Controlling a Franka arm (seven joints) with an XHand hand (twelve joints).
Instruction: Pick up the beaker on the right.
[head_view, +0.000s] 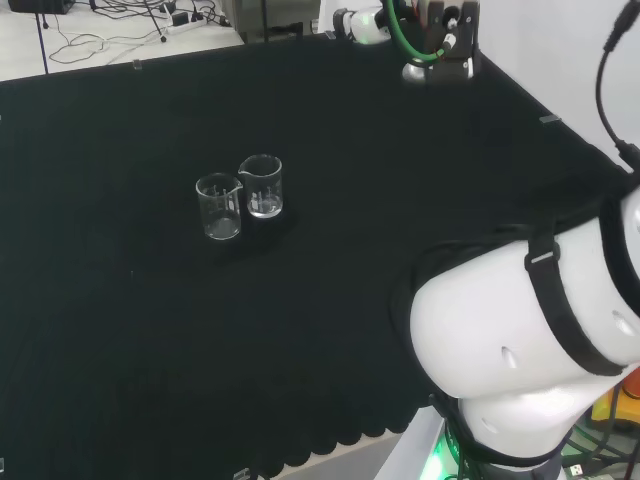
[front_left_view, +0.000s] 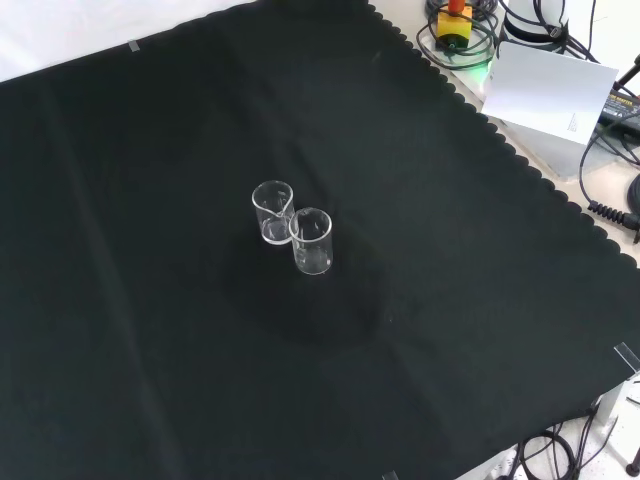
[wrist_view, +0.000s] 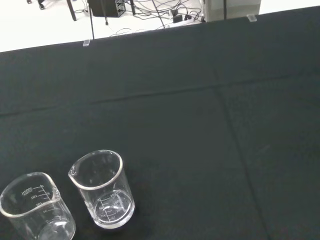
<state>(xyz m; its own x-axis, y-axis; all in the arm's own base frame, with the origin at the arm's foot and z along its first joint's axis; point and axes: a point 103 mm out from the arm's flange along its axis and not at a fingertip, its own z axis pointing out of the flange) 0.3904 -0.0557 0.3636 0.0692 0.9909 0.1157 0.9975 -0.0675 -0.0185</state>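
We take the right beaker (head_view: 262, 186) of the head view as our target. It stands upright on the black cloth (head_view: 120, 330), holding a little clear liquid as far as we can judge, touching or just beside the other beaker (head_view: 219, 206), which sits to its left and a little nearer in that view. Nothing grips it, so we judge the task barely begun: the approach, the grasp and the lift are all left to do.

In the head view the arm (head_view: 520, 340) stands well apart from the target, its hand up and to the right, and we cannot tell how the hand's fingers are set.

The front view shows the pair one behind the other, overlapping, with the target (front_left_view: 272, 212) the farther one, we think. The wrist view gives what the others lack: the target's (wrist_view: 102, 190) pouring lip and printed scale, close up, beside its neighbour (wrist_view: 35, 207).
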